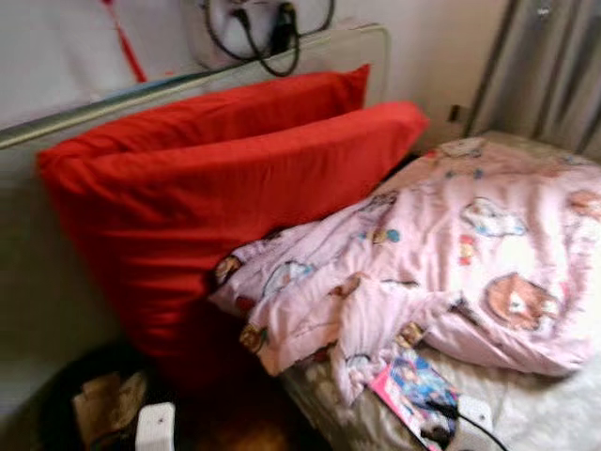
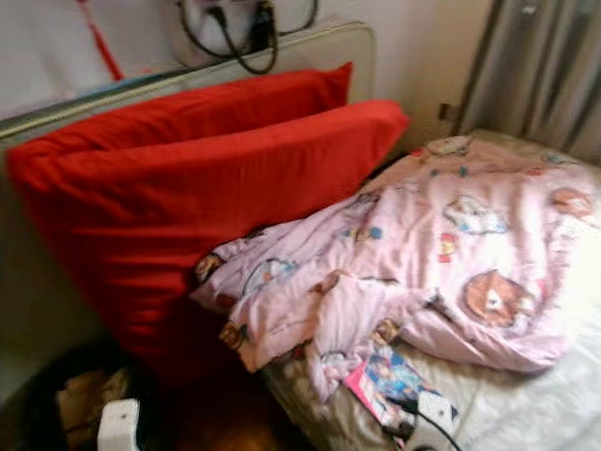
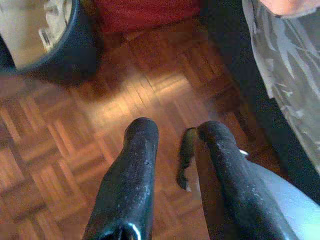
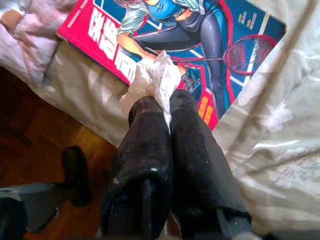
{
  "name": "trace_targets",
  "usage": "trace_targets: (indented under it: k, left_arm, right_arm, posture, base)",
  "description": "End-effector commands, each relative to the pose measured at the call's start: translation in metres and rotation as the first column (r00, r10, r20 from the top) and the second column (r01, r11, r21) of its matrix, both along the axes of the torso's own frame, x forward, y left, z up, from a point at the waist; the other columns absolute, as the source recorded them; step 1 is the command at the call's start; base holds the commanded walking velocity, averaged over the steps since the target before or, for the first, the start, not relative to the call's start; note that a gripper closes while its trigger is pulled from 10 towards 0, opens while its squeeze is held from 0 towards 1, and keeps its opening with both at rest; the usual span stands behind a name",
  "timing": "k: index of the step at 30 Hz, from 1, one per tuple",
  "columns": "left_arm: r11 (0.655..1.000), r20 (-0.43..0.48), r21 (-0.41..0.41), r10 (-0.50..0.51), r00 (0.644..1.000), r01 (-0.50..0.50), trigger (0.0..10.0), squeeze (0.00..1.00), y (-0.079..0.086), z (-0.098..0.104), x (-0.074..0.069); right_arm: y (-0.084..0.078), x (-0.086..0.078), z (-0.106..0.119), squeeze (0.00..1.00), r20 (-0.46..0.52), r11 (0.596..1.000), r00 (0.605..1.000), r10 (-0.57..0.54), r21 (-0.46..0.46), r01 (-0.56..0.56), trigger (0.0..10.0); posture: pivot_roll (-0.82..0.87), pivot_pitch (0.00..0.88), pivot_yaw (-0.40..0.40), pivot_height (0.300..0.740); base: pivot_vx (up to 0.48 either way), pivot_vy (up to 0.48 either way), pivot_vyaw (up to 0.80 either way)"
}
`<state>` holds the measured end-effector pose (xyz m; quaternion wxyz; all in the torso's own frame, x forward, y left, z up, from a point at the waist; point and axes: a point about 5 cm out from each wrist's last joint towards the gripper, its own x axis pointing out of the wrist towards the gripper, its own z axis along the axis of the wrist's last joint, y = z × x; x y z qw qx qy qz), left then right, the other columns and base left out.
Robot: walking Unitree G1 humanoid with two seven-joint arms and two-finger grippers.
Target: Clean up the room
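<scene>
Right claw [image 4: 161,102] pinched shut on a crumpled white tissue [image 4: 152,82], just above a magazine [image 4: 190,45] at the bed [image 1: 535,413] edge, 5 o'clock. Left claw [image 3: 175,132] parted, holding nothing, over parquet floor [image 3: 75,150] near a dark bin [image 3: 75,45]. Farther, at 3 o'clock, pink quilt [image 1: 451,254]; at 10 o'clock, red pillows [image 1: 216,178].

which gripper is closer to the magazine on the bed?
Right. The right gripper pinches a crumpled tissue directly over the magazine at the bed's edge. The left gripper hangs open above the wood floor beside the bed.
</scene>
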<state>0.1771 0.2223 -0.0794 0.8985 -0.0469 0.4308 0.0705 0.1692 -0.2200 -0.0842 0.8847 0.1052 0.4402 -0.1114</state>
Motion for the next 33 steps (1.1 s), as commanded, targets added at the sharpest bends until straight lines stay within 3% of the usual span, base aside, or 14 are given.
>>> trace_targets:
  k: [1,6,10,20,33]
  left_arm:
    - [1.000,-0.004,0.019,0.005,1.000,-0.005,10.0,0.00,0.003,0.002,0.005]
    - [1.000,0.008,0.012,0.011,1.000,-0.011,10.0,0.00,0.000,0.004,0.009]
    - [1.000,-0.002,0.003,0.024,1.000,-0.024,10.0,0.00,0.001,0.001,0.001]
    - [0.999,-0.009,0.003,0.036,0.999,-0.036,10.0,0.00,0.003,-0.001,-0.003]
    - [1.000,-0.010,0.007,0.031,0.999,-0.031,10.0,0.00,0.003,0.000,-0.001]
  right_arm:
    - [0.005,0.006,0.002,0.00,0.013,1.000,1.000,0.014,0.008,-0.014,10.0]
    - [0.003,0.006,0.002,0.00,0.013,1.000,1.000,-0.006,0.010,0.006,10.0]
    - [0.003,0.006,0.002,0.00,0.018,1.000,1.000,-0.019,0.020,0.019,10.0]
    - [0.004,0.005,0.001,0.00,0.014,1.000,1.000,-0.016,0.024,0.016,10.0]
    - [0.006,0.004,0.000,0.00,0.005,0.999,1.000,-0.020,0.032,0.020,10.0]
  posture:
    - [-0.02,0.000,-0.012,0.740]
    - [-0.02,0.000,-0.015,0.740]
    - [-0.02,0.000,-0.015,0.740]
    - [-0.02,0.000,-0.011,0.740]
    - [-0.01,0.000,-0.007,0.740]
  base:
    - [0.000,0.000,0.80]
    - [0.000,0.000,0.61]
    - [0.000,0.000,0.00]
    - [0.000,0.000,0.00]
    - [0.000,0.282,0.00]
